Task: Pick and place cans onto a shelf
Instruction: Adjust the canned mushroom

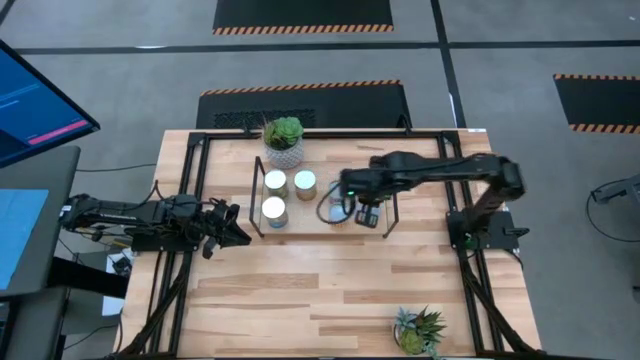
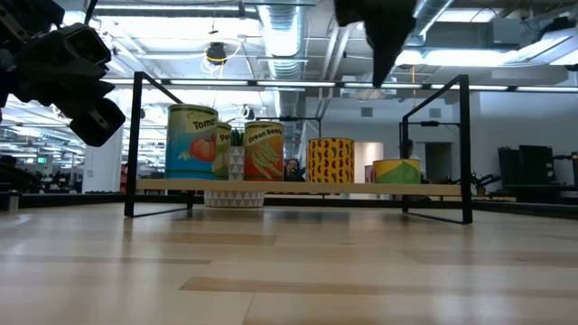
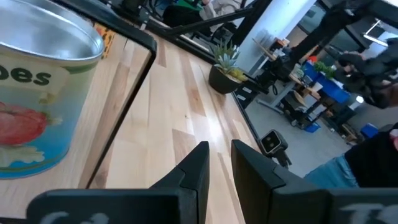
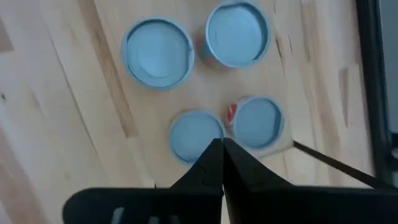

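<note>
This is a robotics lab inside a big industrial hall. Around the wooden table (image 1: 330,290) the grey floor (image 1: 500,30) carries black mats with orange-striped edges (image 1: 302,14). Beside the table a monitor (image 1: 35,95) shows a blue screen. Above the table, the low view shows bare ducts (image 2: 280,27) and strip lights. Beyond the table stand workbenches with blue bins (image 3: 323,87).
</note>
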